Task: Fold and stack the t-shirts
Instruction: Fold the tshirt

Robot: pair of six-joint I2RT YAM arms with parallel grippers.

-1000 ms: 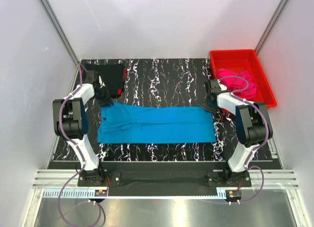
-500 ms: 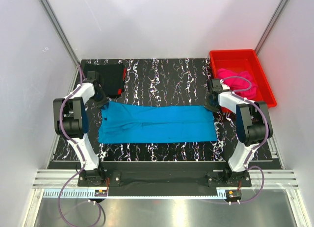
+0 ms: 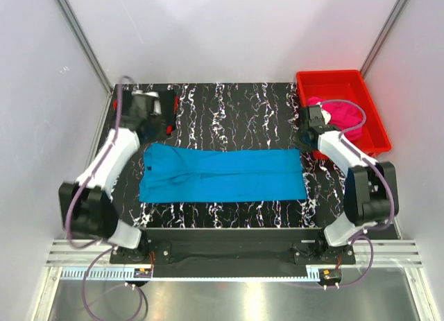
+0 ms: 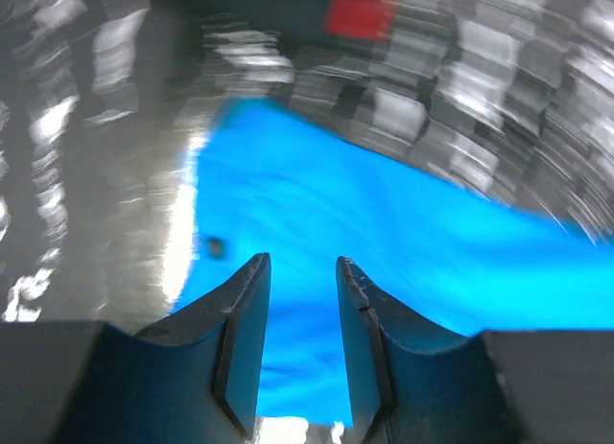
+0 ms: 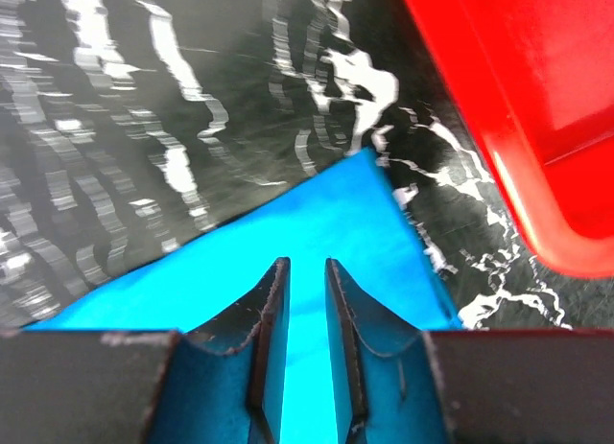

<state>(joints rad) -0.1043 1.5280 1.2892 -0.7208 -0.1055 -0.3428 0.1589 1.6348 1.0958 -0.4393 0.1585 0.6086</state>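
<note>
- Turquoise t-shirt point(image 3: 222, 174): nearest the arm bases, spread flat on the black marbled counter point(image 3: 236, 113), its long side running left to right.
- Left tool point(image 4: 301, 264): hangs just beyond the turquoise t-shirt's far left corner, clear of the cloth. Its fingers stand apart with nothing between them.
- Right tool point(image 5: 302, 264): hangs just beyond the turquoise t-shirt's far right corner, also off the cloth. Its fingers are parted by a narrow gap and clamp nothing; the cloth shows through the gap from below.
- Black t-shirt point(image 3: 169, 113): beyond the turquoise t-shirt's far left corner, partly hidden under the left wrist.
- Red bin point(image 3: 333, 87): beyond the turquoise t-shirt's far right corner, with the pink t-shirt point(image 3: 345, 118) bunched inside.
- The top view alone shows the turquoise t-shirt whole, together with the other two shirts.
- The left wrist view, blurred, shows a small dark spot on the turquoise cloth near its left edge.
- The right wrist view alone shows the turquoise t-shirt's pointed far corner lying near the bin's rounded corner, with bare counter between them.
</note>
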